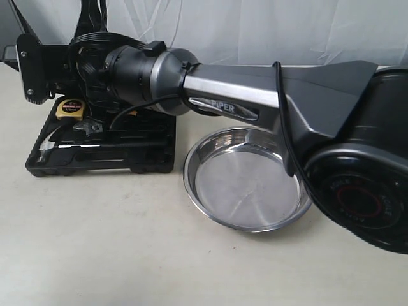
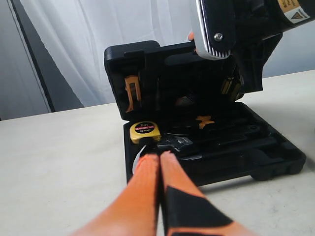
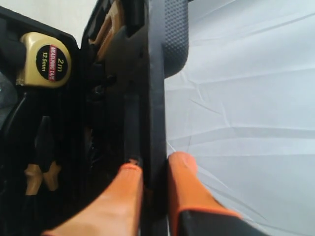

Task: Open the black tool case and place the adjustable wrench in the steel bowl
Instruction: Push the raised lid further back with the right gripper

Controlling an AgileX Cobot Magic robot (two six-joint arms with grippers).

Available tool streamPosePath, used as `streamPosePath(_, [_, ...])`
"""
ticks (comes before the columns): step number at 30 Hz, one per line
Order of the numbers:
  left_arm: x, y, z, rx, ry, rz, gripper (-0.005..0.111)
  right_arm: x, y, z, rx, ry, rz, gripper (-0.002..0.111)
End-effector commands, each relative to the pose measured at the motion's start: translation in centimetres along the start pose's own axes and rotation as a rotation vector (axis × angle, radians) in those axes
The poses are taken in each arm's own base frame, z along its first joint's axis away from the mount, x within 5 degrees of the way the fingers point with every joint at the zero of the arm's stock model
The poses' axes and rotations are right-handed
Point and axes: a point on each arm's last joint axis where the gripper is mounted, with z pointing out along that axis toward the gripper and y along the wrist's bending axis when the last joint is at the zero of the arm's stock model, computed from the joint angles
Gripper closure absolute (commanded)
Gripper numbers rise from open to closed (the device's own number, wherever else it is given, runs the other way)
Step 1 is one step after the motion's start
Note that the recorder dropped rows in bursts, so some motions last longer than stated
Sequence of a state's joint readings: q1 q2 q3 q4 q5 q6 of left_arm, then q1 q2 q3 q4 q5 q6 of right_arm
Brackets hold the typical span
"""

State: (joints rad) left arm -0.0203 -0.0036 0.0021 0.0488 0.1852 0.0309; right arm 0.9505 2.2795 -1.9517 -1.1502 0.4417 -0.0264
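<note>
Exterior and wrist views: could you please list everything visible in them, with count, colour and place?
black tool case: one, black, open on the table, left of the bowl in the exterior view, lid upright.
tape measure: one, yellow, in a corner of the case's tray.
adjustable wrench: one, silver head, in the tray beside the tape measure.
pliers: one, orange handles, in the tray.
steel bowl: one, silver, empty, beside the case.
table: one, off-white, under everything.
curtain: one, white, behind the table.
left pincer: one, orange, shut, pointing at the wrench.
right pincer: one, orange, closed on the case's lid edge.
</note>
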Motion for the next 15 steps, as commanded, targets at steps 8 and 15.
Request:
streamPosePath(8, [-0.1, 0.0, 0.0, 0.001, -0.003, -0.002, 0.106, -0.8, -1.0, -0.9, 0.042, -0.015, -0.015, 0.109])
streamPosePath(15, [-0.1, 0.0, 0.0, 0.001, -0.003, -0.002, 0.106, -1.2, -0.7, -1.1, 0.037, -0.009, -0.017, 0.109])
